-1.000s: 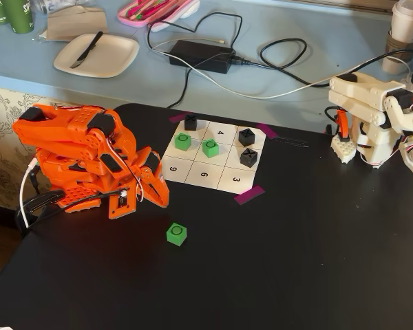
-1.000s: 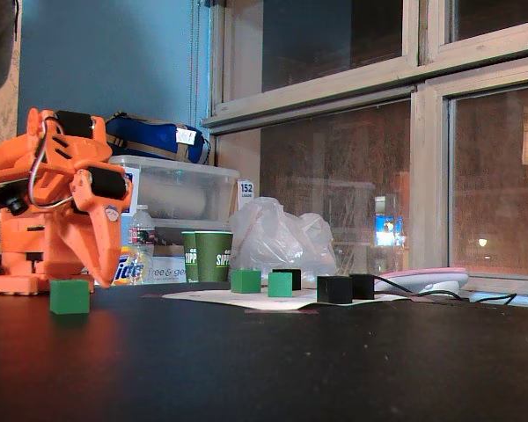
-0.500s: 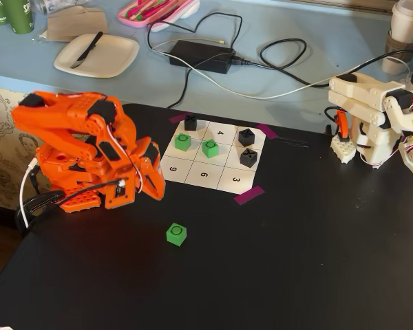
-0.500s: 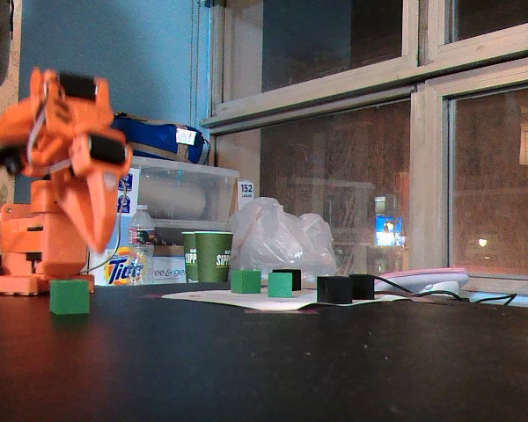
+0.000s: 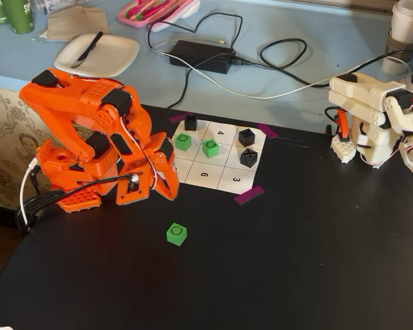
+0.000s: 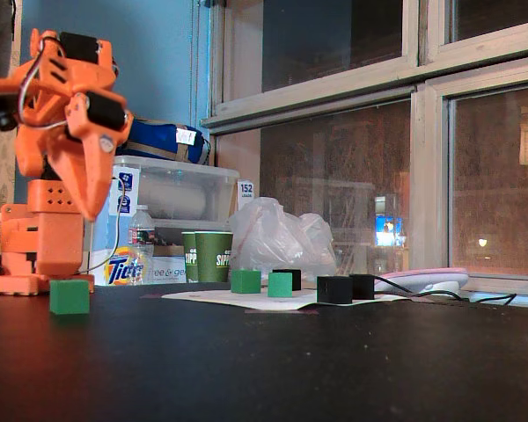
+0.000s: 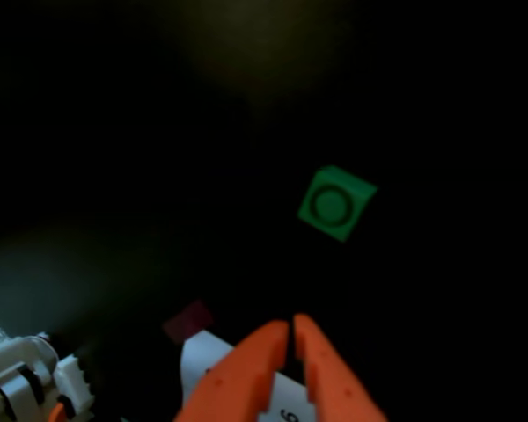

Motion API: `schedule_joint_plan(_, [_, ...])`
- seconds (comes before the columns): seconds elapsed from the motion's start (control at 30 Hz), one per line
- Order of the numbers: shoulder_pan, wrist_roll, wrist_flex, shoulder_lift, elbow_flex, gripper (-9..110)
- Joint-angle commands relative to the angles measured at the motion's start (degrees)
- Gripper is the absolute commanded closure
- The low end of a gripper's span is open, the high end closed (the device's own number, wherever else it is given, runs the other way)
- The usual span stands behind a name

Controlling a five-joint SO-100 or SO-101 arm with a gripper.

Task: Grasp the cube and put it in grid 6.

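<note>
The orange claw [image 7: 291,327] is clenched on nothing, its two fingertips pressed together in the wrist view. It hangs low over the near left corner of the white grid sheet [image 5: 224,180], with the arm [image 5: 100,137] folded back above its base.

The loose green cube [image 5: 177,234] sits alone on the black table [image 5: 296,261], off the sheet and nearer than the claw in a fixed view. In the wrist view the cube [image 7: 335,204] lies well apart from the fingertips, its circle facing up. From the low fixed view it [image 6: 69,296] rests just in front of the arm's base.

Grid 6 [image 5: 204,174] lies bare on the near edge of the sheet, just right of the claw. Farther back on the sheet stand two more green cubes [image 5: 210,148] and three black cubes [image 5: 248,157]. A white arm [image 5: 372,124] stands at the far right.
</note>
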Motion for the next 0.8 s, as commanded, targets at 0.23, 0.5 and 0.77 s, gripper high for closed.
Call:
schedule_joint_plan(0.23, [0.4, 2.6, 14.6, -15.9, -29.4, 101])
schedule_joint_plan(0.5, [0.4, -3.3, 21.6, -19.2, -30.4, 101])
schedule_joint_plan(0.77, [10.2, -13.4, 20.0, -23.7, -29.2, 86])
